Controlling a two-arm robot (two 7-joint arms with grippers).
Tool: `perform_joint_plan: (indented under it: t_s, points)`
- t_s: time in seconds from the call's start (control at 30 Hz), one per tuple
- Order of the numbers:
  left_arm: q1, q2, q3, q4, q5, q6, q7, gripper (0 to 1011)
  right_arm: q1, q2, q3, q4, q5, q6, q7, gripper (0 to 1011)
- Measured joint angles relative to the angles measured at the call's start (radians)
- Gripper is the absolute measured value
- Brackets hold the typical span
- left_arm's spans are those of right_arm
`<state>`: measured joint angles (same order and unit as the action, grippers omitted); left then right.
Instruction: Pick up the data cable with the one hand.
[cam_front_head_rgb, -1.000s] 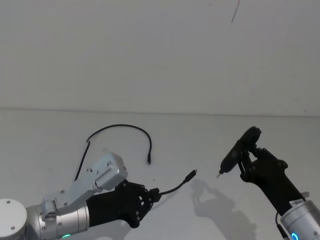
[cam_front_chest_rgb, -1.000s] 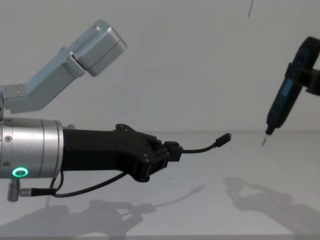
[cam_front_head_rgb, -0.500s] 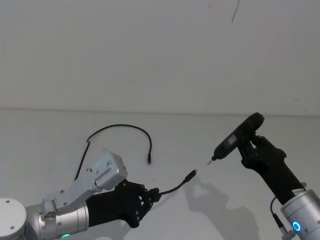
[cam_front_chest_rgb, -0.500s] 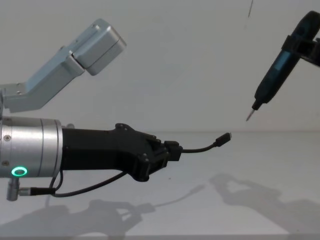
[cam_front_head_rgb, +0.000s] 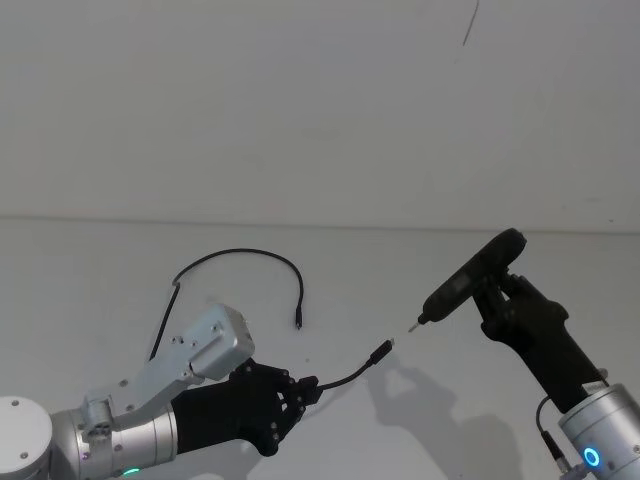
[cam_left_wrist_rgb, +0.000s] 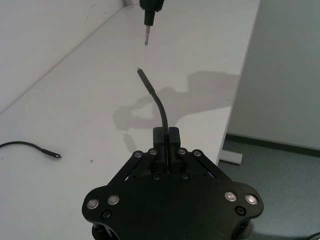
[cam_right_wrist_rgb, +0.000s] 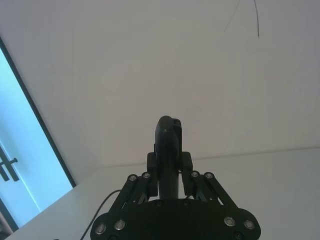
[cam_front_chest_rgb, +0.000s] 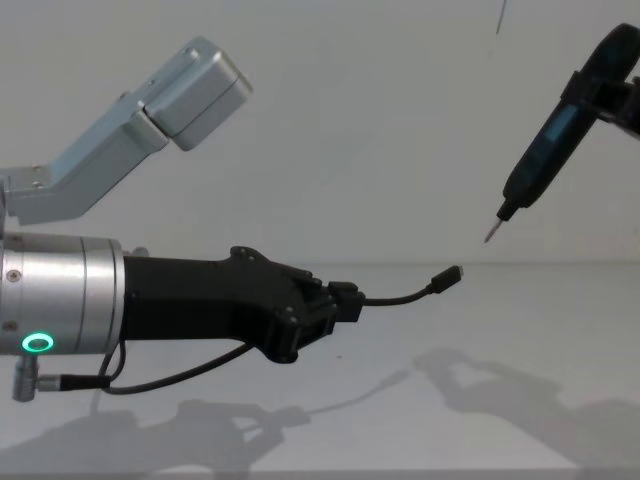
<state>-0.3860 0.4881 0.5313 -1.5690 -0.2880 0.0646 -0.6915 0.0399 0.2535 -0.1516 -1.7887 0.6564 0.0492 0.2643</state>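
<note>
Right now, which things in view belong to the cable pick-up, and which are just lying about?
Job:
data cable, gripped in the left gripper
left gripper

Not the job:
right gripper, holding the pen-like tool

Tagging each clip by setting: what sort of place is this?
Probably a robotics lab or test room: a white table against a plain white wall, a glass door, and the left gripper holding a wire, the right gripper a tool.
</note>
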Motion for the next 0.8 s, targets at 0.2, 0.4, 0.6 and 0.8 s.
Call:
perform_joint_plan:
  t_s: [0.2,0.4,0.6,0.8]
  points:
    - [0.000,0.000,0.000,0.000,0.000,0.000,0.000,49,0.003,0.004,-0.011,0.012,0.009,-0.001,0.011,269]
    - [0.000,0.000,0.000,0.000,0.000,0.000,0.000,49,0.009,0.007,-0.022,0.026,0.021,-0.002,0.024,269]
    - [0.000,0.000,0.000,0.000,0.000,0.000,0.000,49,0.012,0.009,-0.028,0.035,0.032,-0.007,0.035,269]
    - [0.000,0.000,0.000,0.000,0.000,0.000,0.000,49,0.015,0.013,-0.034,0.045,0.033,-0.024,0.043,269]
